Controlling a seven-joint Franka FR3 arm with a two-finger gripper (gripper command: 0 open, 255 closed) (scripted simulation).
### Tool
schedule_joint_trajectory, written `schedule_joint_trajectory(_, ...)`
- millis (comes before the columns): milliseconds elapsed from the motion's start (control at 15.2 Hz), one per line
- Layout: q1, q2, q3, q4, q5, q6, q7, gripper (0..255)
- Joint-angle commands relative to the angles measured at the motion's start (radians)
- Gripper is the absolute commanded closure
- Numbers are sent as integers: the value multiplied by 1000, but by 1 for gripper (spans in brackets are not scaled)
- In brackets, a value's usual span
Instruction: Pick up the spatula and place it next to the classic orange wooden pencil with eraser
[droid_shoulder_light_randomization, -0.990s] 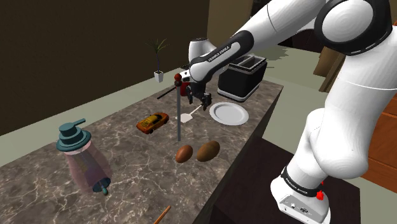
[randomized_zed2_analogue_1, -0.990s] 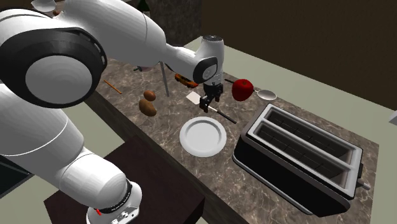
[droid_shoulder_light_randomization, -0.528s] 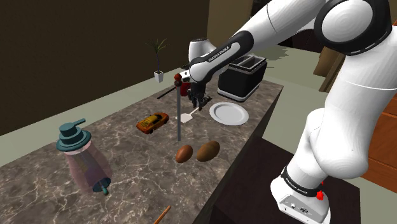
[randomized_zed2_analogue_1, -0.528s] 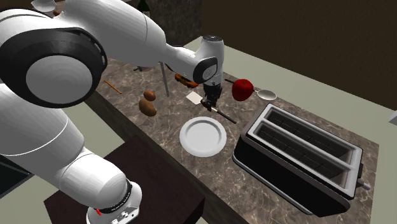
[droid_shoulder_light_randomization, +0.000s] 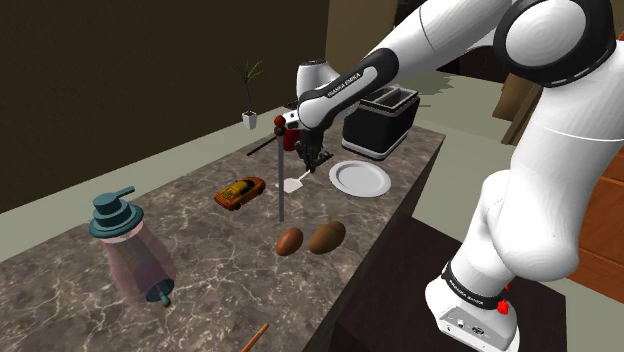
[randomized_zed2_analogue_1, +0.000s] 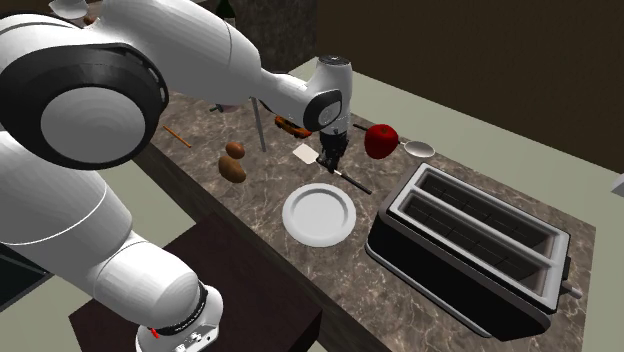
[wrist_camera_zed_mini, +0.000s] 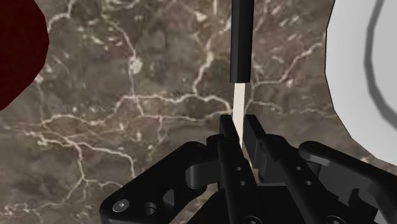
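Black jaws that stood wide a second ago are now pinched shut on the spatula (droid_shoulder_light_randomization: 293, 183). In the shoulder view the gripper (droid_shoulder_light_randomization: 308, 158) hangs low over the marbled counter (droid_shoulder_light_randomization: 200, 230), just beside the plate (droid_shoulder_light_randomization: 360, 178). It has barely shifted place, and only its fingers have drawn in. The tool's pale blade lies on the counter near the plate's rim, and the pencil (droid_shoulder_light_randomization: 257, 336) lies well apart from the plate, at the counter's near edge. In the second exterior view the gripper (randomized_zed2_analogue_1: 328, 162) stands upright over the middle of the spatula (randomized_zed2_analogue_1: 305, 152), whose black handle runs on past the plate (randomized_zed2_analogue_1: 319, 214). A red apple (randomized_zed2_analogue_1: 381, 141) sits beyond the plate, and the pencil (randomized_zed2_analogue_1: 177, 136) lies far from it. In the wrist view both fingers clasp the thin pale neck of the spatula (wrist_camera_zed_mini: 238, 102), just short of the black handle, with the plate (wrist_camera_zed_mini: 362, 76) close alongside. The grasp looks made, but the tool seems not yet lifted. What remains is a lift and a long carry away from the plate to the pencil. Held by so narrow a neck, the spatula may swing in the grip.
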Motion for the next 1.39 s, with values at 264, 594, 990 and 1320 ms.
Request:
schedule_joint_trajectory(264, 3, -41, -1, 26, -15, -65, 8, 255)
schedule_joint_trajectory(594, 5, -76, -1, 58, -27, -130, 14, 255)
schedule_joint_trajectory(990, 7, -111, 1, 102, -38, -208, 18, 255)
schedule_joint_trajectory(1320, 66, -159, 65, 49, -52, -210, 150, 255)
